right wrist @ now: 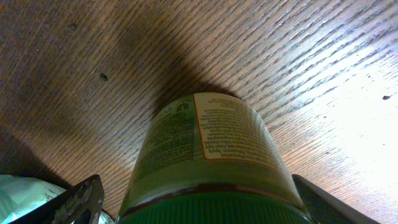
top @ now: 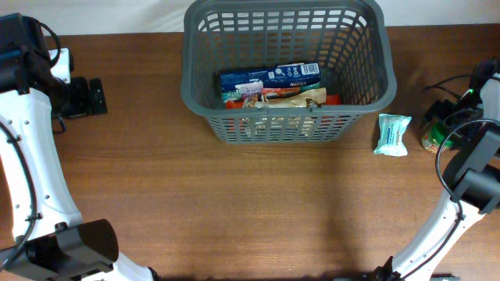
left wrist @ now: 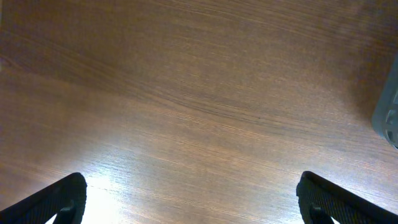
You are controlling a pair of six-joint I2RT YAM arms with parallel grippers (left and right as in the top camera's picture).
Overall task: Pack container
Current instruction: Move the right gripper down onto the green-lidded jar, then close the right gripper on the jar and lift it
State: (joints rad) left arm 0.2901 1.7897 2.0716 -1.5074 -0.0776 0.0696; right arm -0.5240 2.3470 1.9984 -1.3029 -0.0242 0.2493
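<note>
The dark grey slotted container [top: 187, 86] stands at the back middle of the table. It holds a blue box [top: 269, 78] and a few other packets. My right gripper [right wrist: 199, 208] is open, with one finger on each side of a jar with a green lid and green label [right wrist: 205, 149] that stands on the table. In the overhead view the jar [top: 430, 140] is at the far right, mostly under my right gripper [top: 441, 125]. My left gripper [left wrist: 193, 199] is open and empty over bare wood, at the far left [top: 95, 97].
A light teal packet [top: 392, 134] lies on the table between the container and the jar, and shows at the lower left of the right wrist view [right wrist: 25, 196]. A corner of the container [left wrist: 388, 115] shows at the right edge of the left wrist view.
</note>
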